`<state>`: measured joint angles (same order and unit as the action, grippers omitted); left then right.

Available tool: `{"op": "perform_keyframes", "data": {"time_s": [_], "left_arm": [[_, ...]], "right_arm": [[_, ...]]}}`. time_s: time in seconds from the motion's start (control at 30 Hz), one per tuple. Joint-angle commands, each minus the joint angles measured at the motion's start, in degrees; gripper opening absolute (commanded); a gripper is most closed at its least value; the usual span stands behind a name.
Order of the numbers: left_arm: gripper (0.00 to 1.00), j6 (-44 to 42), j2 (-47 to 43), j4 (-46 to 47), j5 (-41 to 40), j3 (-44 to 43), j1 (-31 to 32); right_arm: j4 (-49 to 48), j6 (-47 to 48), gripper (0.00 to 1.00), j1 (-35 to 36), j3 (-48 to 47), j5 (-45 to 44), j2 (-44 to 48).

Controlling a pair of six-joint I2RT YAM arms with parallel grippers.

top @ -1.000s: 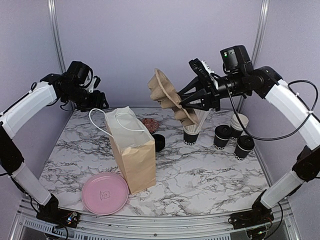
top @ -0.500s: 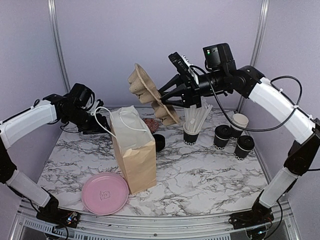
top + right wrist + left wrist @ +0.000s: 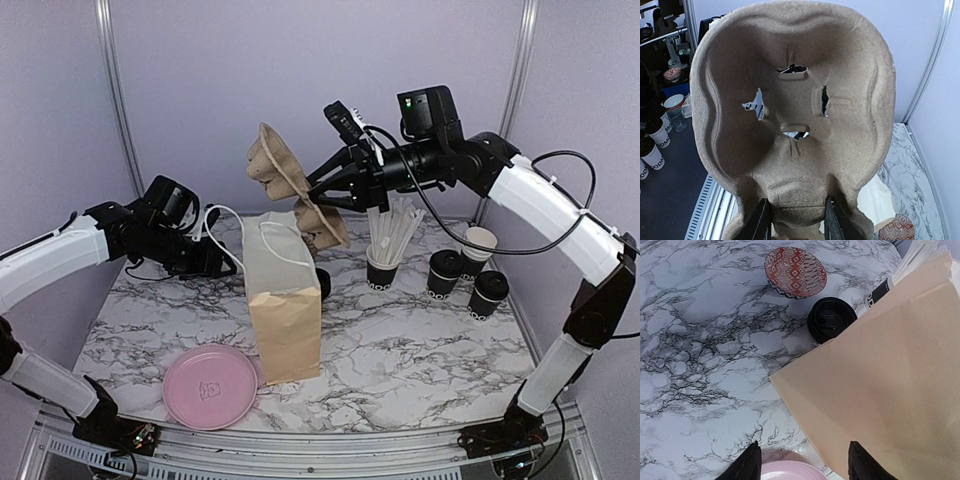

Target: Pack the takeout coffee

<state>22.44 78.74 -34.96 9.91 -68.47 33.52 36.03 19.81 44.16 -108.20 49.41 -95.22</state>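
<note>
Two lidded black coffee cups (image 3: 443, 272) (image 3: 488, 293) stand at the right, with an open cream-lined cup (image 3: 478, 243) behind them. Another round black lid (image 3: 831, 320) shows behind the bag; I cannot tell whether a cup is under it. My right gripper (image 3: 320, 198) (image 3: 796, 212) is shut on the brown pulp carrier (image 3: 285, 180) (image 3: 790, 100) and holds it tilted in the air above the open kraft paper bag (image 3: 285, 310) (image 3: 890, 370). My left gripper (image 3: 218, 262) (image 3: 805, 467) is open, low at the bag's left side beside its white handle.
A black cup with white straws (image 3: 385, 262) stands right of the bag. A pink plate (image 3: 210, 385) (image 3: 790, 472) lies at the front left. A red patterned bowl (image 3: 795, 272) sits behind the bag. Metal posts and walls frame the marble table (image 3: 400, 350).
My right gripper carried the carrier leftward, over the bag. My left arm dropped and moved right to the bag's handle side. The bag has turned and now stands straighter.
</note>
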Motion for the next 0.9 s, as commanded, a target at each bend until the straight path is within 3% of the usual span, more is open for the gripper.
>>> {"op": "perform_keyframes", "data": {"time_s": [0.0, 0.2, 0.3, 0.6, 0.87], "left_arm": [[0.54, 4.13, -7.66, -0.41, -3.10, 6.37, -0.04], [0.11, 2.96, -16.01, -0.31, -3.32, 13.16, 6.68], [0.00, 3.64, -18.90, 2.03, -4.37, 16.81, 11.10], [0.00, 1.84, -19.48, 17.98, -6.27, 24.99, 25.44], [0.00, -4.29, -3.42, 30.97, -5.10, 16.92, 31.59]], "right_arm": [[0.38, 0.00, 0.32, 0.45, -2.19, -2.10, 2.54], [1.77, 0.70, 0.31, -0.41, -4.11, -4.40, 2.10], [1.28, -0.34, 0.31, -1.87, -5.30, -3.80, 1.47], [-0.58, -2.50, 0.31, -5.11, -6.90, -3.29, 0.87], [-0.94, -3.40, 0.31, -7.66, -6.26, -4.15, 2.07]]}}
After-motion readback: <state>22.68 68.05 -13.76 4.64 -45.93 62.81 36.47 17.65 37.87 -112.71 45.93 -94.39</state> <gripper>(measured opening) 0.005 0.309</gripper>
